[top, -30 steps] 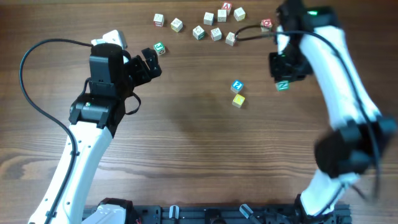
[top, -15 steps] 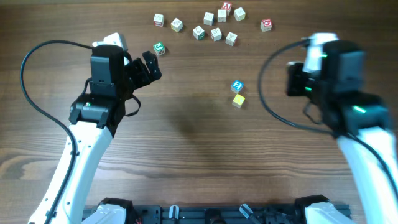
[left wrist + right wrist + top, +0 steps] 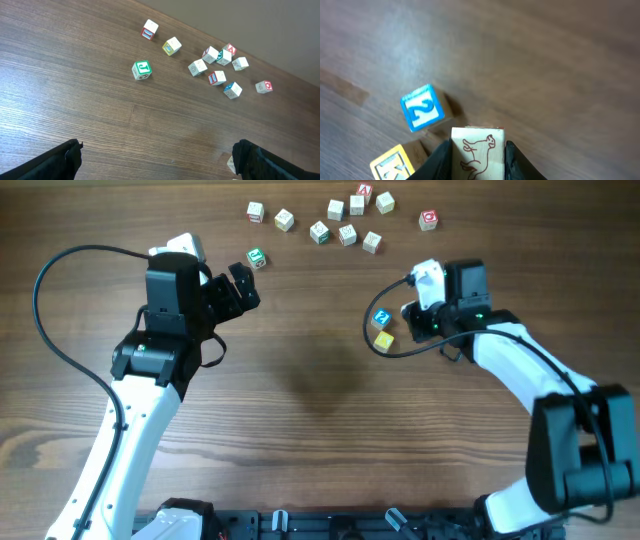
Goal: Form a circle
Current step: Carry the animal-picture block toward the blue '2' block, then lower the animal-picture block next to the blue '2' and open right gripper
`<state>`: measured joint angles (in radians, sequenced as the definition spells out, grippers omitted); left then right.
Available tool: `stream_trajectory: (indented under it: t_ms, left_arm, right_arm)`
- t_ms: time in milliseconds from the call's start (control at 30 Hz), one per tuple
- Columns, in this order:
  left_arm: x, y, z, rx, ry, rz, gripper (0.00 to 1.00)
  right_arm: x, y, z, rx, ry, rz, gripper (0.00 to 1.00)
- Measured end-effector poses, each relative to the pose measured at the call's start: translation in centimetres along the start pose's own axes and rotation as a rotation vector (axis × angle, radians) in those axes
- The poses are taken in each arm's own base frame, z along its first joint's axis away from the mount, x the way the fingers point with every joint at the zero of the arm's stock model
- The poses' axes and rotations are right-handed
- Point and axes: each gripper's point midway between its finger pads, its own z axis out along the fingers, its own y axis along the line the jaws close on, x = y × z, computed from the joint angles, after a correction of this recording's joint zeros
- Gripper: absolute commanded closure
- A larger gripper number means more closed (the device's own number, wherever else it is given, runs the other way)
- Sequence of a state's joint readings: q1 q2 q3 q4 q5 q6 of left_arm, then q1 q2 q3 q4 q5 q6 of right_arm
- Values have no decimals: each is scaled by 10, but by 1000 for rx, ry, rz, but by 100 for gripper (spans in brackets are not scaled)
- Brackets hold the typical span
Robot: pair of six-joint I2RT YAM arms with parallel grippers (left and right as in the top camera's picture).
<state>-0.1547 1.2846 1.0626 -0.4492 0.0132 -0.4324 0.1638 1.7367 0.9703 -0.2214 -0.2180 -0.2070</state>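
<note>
1. The left tool point(image 3: 245, 285) has not moved in the last second. It hangs over the left half of the counter point(image 3: 300, 400) with its jaws spread wide and nothing between them.
2. The blue-faced cube point(image 3: 381, 318) and the yellow cube point(image 3: 383, 340) lie right of centre, where they lay before. The blue one is just behind the yellow one and close beside it.
3. The right arm is what has changed. A second ago it was raised at the far right, near the red-marked cube point(image 3: 428, 220). Now the right tool point(image 3: 408, 320) sits just to the right of the blue and yellow pair.
4. The right tool is closed on a cream cube point(image 3: 477, 145) printed with a brown horse, held between both fingers. In the wrist view this cube is close beside the blue-faced cube. Whether it rests on the counter cannot be told.
5. A green-faced cube point(image 3: 256, 257) lies alone just beyond the left tool.
6. A scatter of pale cubes point(image 3: 340, 225) runs along the far side, well apart from the pair.
7. In the overhead view a black cable point(image 3: 370, 348) from the right arm loops around the pair's left side.
</note>
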Motion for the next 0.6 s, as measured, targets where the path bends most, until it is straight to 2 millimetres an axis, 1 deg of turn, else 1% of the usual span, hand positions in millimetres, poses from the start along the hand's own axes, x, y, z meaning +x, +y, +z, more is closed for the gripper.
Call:
stream_trajectory:
  t_ms: [100,200,400,600]
  left_arm:
    - [0,0,0,0,0,0,0]
    - [0,0,0,0,0,0,0]
    - [0,0,0,0,0,0,0]
    - [5,3,0,-11,20,0,0]
  right_arm:
    - [7,6,5,-40,21,7,96]
    - [6,9,5,-56,17,7,96]
    - [7,7,7,-49,19,-15,96]
    - [15,0,21,-24,42,-51,96]
